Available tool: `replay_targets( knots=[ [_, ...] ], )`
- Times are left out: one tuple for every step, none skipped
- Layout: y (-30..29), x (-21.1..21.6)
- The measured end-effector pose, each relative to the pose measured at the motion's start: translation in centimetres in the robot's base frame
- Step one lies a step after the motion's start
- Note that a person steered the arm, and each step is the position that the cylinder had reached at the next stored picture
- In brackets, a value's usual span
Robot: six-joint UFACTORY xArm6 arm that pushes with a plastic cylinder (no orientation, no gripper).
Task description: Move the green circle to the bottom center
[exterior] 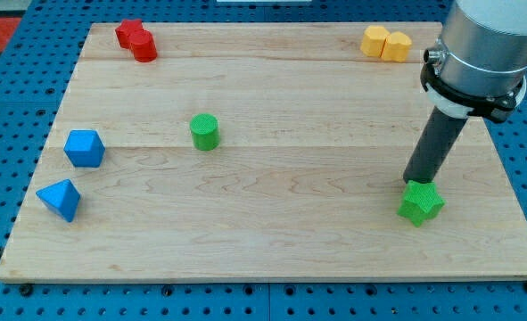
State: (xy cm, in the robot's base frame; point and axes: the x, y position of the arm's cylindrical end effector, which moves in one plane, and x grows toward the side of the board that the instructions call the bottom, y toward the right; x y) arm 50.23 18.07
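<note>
The green circle, a short upright cylinder, stands on the wooden board left of centre, in the upper half. My tip is far to its right, near the view's right edge, touching the top edge of a green star block. The rod rises from there up and to the right into the grey arm.
A red block lies at the top left. A yellow block lies at the top right. A blue block and a blue triangle-like block sit at the left edge.
</note>
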Motion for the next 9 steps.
replay_targets(
  knots=[
    [0.0, 0.0],
    [-0.3, 2.0],
    [-2.2, 1.9],
    [-8.9, -3.8],
    [-17.2, -9.6],
    [-24.9, -13.6],
    [-32.2, -15.2],
    [-28.5, -9.6],
    [-18.2, -5.4]
  ],
)
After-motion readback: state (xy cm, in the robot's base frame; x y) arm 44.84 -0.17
